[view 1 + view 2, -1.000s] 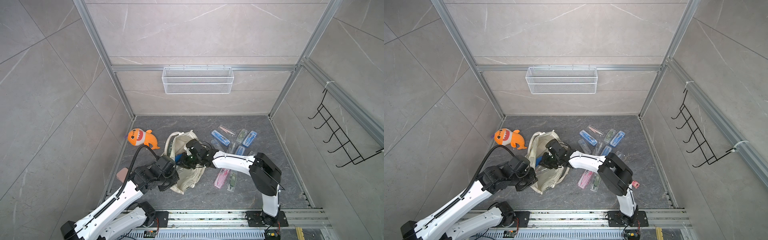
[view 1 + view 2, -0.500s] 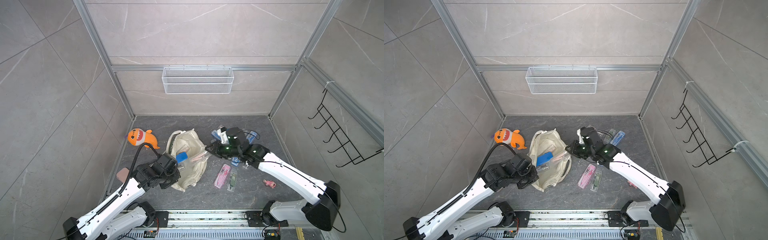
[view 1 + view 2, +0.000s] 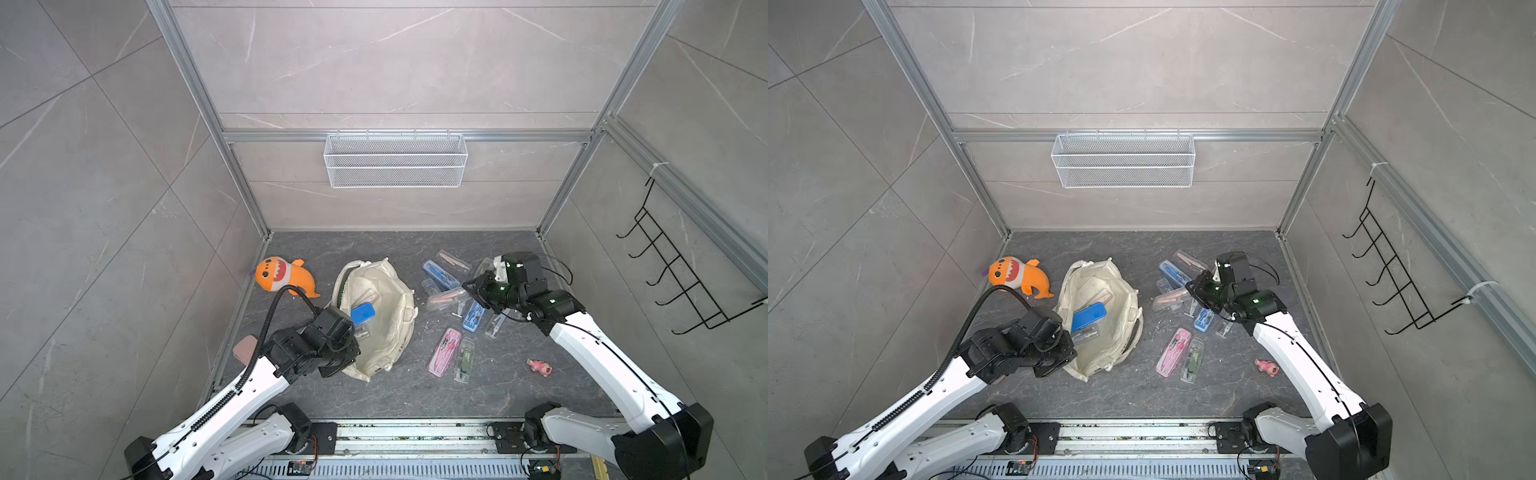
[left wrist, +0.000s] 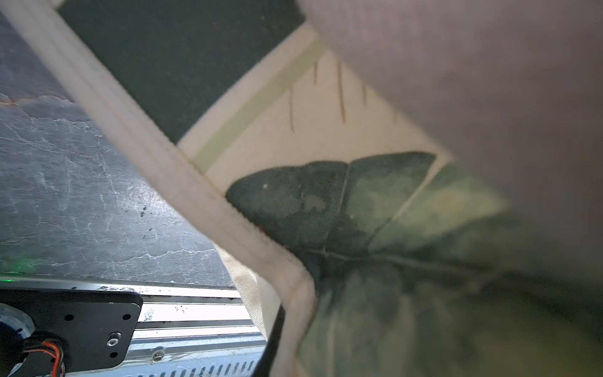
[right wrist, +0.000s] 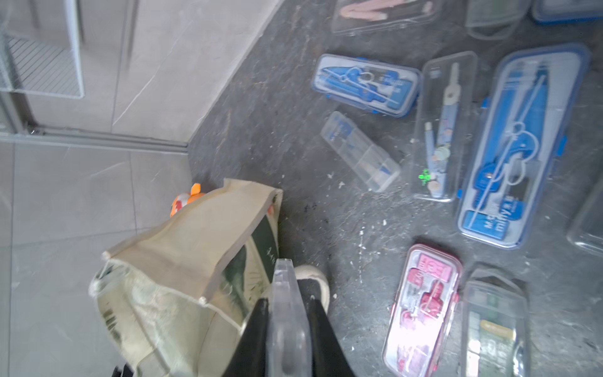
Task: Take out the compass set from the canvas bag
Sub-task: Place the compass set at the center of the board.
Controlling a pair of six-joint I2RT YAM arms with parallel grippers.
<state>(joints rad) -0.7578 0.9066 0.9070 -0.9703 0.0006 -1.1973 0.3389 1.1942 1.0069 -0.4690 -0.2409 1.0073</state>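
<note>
In a top view, the compass set (image 3: 446, 298) has been carried out of the canvas bag (image 3: 395, 345). It is now held by the right pincer (image 3: 467, 289) over the cases (image 3: 446, 357) on the tabletop (image 3: 374, 395). A blue case (image 3: 362, 313) is left inside the bag.

The left pincer (image 3: 347, 357) is kept closed at the bag's rim, apparently clamping it; in the left wrist view mostly canvas is seen.

In the right wrist view, the clear set is gripped narrowly between the fingers (image 5: 257, 333).

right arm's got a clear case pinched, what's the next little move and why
Probably lower the right gripper and open it. Its jaws pinch the clear case, already outside the canvas bag and by the loose cases on the floor, so setting it down there should finish this pick. A blue case lies in the bag.
</note>
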